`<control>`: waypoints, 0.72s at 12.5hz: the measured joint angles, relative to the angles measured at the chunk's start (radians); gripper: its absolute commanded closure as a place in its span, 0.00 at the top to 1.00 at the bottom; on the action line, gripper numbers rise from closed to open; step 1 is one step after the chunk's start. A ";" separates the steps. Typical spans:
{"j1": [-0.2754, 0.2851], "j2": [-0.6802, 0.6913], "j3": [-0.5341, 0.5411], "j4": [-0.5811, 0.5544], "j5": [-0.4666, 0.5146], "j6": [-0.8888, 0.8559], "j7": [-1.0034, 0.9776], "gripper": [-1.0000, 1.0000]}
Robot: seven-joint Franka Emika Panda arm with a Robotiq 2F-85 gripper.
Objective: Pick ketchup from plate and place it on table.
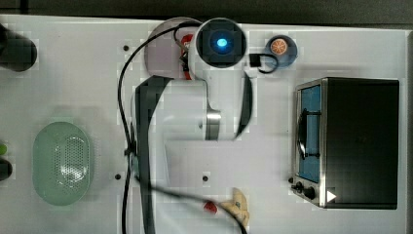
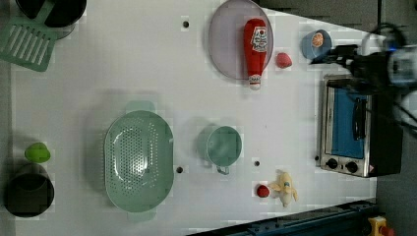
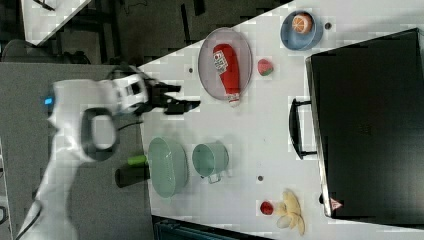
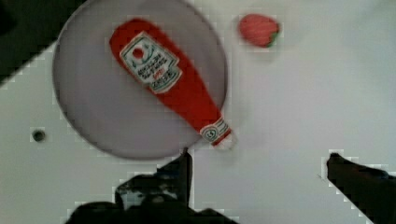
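While the ketchup [image 4: 173, 85] lies on the plate [image 4: 93, 116], upper left of wrist view | gripper [image 4: 259, 161] wide open, holding nothing | grab the bottle's fat middle, lift straight.

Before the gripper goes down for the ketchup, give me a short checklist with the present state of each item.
1. Gripper open: ok, jaws stand wide.
2. Gripper holds nothing: ok.
3. Ketchup on the plate: ok, lying flat, cap end over the rim.
4. Nothing on top of the ketchup: ok.
5. Strawberry apart from the bottle: ok, beside the plate on the table.
6. Gripper lined up over the bottle: not yet.
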 measured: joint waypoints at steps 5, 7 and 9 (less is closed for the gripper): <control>0.027 0.229 0.018 0.010 0.003 0.208 -0.268 1.00; 0.033 0.297 0.019 0.052 -0.014 0.240 -0.342 1.00; 0.035 0.364 0.019 0.110 -0.012 0.273 -0.378 1.00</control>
